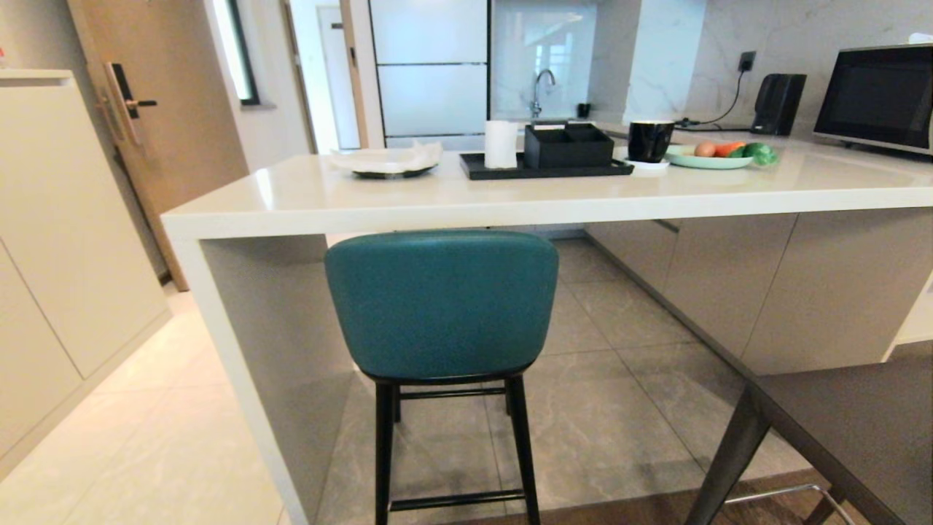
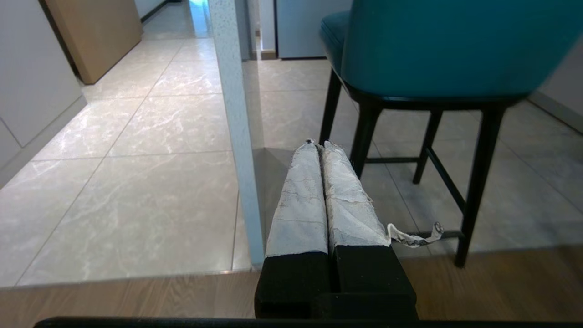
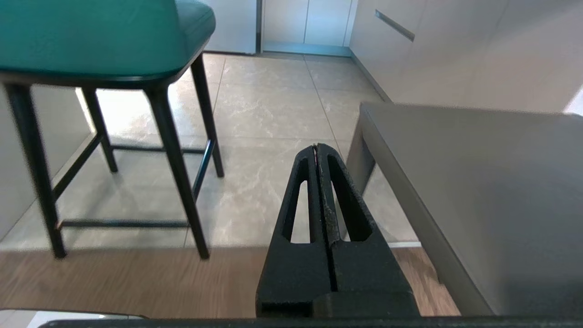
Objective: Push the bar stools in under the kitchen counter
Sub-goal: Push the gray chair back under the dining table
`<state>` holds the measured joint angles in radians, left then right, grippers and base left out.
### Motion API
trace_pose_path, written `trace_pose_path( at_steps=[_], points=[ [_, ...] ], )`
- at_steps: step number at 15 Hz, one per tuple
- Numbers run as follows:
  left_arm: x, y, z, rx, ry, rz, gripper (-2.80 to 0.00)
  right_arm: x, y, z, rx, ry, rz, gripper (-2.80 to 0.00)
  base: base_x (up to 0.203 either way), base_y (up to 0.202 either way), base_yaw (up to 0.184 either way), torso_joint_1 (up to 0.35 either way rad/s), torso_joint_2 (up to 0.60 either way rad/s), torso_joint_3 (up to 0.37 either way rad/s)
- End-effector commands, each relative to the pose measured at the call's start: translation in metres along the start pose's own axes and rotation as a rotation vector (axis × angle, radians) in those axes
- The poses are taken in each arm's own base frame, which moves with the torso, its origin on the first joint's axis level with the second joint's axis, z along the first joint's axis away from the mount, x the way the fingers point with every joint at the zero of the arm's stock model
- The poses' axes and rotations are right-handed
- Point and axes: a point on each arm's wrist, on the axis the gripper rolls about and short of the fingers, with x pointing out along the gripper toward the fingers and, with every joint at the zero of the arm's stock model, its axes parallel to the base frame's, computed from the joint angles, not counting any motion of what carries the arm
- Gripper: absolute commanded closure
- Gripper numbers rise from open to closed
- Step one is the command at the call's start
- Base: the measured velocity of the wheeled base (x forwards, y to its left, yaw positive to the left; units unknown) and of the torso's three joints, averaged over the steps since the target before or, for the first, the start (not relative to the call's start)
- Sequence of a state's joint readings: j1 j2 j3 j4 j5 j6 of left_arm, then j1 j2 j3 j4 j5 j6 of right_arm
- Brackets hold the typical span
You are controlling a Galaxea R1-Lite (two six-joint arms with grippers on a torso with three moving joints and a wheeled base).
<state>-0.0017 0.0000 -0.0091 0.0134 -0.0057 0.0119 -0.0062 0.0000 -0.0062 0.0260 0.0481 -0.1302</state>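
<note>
Stools are your job, and the desk (image 1: 510, 193) they belong under is the biggest thing before you: a thick off-white slab top with a matching side panel on your left. The teal stool (image 1: 442, 302) stands right in front of you, its padded back just below the desk edge, seat seemingly part-way under already, black legs on the grey tile. To your right sits the grey stool (image 1: 860, 430), only its flat top and a leg in view, well short of the desk. Expect both to be rigid and moderately heavy, tall enough to tip if you shove high. Push low on the backrest or at the seat rim. The padding will give a little. Your left pincer (image 2: 318, 150) and right pincer (image 3: 316, 150) are both clenched on nothing, hanging low behind the stools.
</note>
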Motion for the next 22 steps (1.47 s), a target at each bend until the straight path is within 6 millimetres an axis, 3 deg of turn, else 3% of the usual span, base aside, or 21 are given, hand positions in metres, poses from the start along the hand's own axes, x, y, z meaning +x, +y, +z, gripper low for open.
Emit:
trace_pose_path(
  at_steps=[1,14,22],
  points=[
    [0.0001,0.0000,0.0000,0.000,0.002,0.000,0.00,0.0000,0.0000,0.0000,-0.002,0.000,0.001,0.00,-0.197,0.000,0.002,0.002,0.01,0.002],
    [0.0001,0.0000,0.0002,-0.006,0.000,-0.001,0.00,0.0000,0.0001,-0.0003,0.000,-0.001,0.001,0.00,-0.197,0.000,-0.001,0.002,0.00,0.002],
    [0.0001,0.0001,0.0003,-0.013,-0.001,0.003,0.00,0.0001,0.0001,-0.0003,0.000,0.000,0.001,0.00,-0.012,0.000,-0.001,-0.001,0.00,0.001]
  ],
)
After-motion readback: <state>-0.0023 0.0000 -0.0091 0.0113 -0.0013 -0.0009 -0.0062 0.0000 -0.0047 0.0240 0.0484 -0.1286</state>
